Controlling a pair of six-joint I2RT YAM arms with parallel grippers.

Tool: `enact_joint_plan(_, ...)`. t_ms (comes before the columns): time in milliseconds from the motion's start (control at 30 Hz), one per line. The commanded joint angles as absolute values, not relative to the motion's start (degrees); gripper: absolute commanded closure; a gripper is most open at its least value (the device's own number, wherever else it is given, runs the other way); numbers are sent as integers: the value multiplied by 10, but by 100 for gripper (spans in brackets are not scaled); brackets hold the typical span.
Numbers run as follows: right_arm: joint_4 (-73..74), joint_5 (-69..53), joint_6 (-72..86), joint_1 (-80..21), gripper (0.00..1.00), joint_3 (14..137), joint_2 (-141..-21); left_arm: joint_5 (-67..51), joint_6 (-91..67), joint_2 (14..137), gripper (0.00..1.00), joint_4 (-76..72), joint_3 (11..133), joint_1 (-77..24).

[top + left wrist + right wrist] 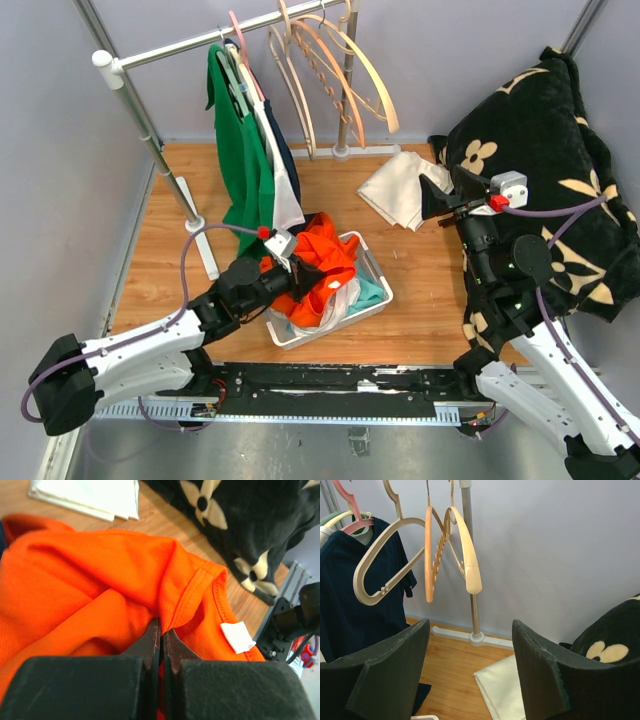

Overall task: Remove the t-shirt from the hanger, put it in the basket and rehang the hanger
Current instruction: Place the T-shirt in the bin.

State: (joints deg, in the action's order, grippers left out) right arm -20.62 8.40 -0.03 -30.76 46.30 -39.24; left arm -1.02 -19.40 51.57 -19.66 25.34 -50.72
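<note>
Pale lilac walls point(450, 80), wood-grain tabletop point(420, 290) (light even).

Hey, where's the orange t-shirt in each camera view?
Top external: orange t-shirt at centre, heaped on the white basket.
Left wrist: fills the frame, pinched by the shut left gripper.
Right wrist: not in it.
Shared landmark: the folded cream cloth, in all three.

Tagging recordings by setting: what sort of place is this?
Likely a staged laundry corner in a lab: a clothes rail with hung shirts and bare hangers, and a white basket of garments on a wooden tabletop.
</note>
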Motion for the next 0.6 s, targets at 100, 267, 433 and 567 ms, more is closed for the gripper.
enact_joint_plan(100, -211, 80, 7, -303, 32, 459, -393, 43, -218, 565, 99, -286, 192, -529)
enact_joint_plan(267, -211, 70, 11, -303, 32, 460, -399, 57, -228, 615, 99, -358, 156, -531)
enact_joint_plan(433, -210, 68, 11, -303, 32, 460, -399, 24, -252, 686, 99, -439, 134, -536)
enact_joint_plan(567, -209, 65, 12, -303, 32, 461, -399, 6, -264, 745, 100, -479, 140, -546)
